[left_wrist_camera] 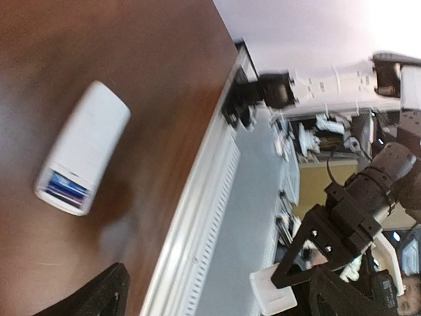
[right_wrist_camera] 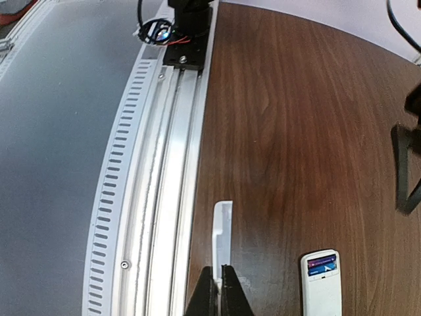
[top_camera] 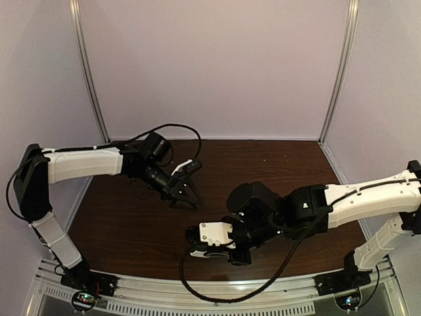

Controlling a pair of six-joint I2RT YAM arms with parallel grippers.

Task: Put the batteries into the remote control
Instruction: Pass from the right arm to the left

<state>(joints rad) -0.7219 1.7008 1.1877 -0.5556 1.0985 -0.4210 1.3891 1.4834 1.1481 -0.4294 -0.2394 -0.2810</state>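
Note:
The white remote control (right_wrist_camera: 321,286) lies back-up on the brown table, its battery compartment open at the far end. The blue batteries (right_wrist_camera: 321,266) sit side by side in that compartment. The remote also shows in the left wrist view (left_wrist_camera: 85,148), with the batteries (left_wrist_camera: 64,187) at its near end. My right gripper (right_wrist_camera: 219,273) is shut on the small white cover piece (right_wrist_camera: 222,234), held on edge near the table's front edge, in front of the remote. My left gripper (left_wrist_camera: 220,303) is open and empty, above the table beyond the remote. In the top view the left gripper (top_camera: 191,185) hovers mid-table.
A slotted aluminium rail (right_wrist_camera: 154,171) runs along the table's front edge, beside the cover piece. The right arm's bulky wrist (top_camera: 263,214) covers the table's near middle in the top view. Purple walls close off the back and sides.

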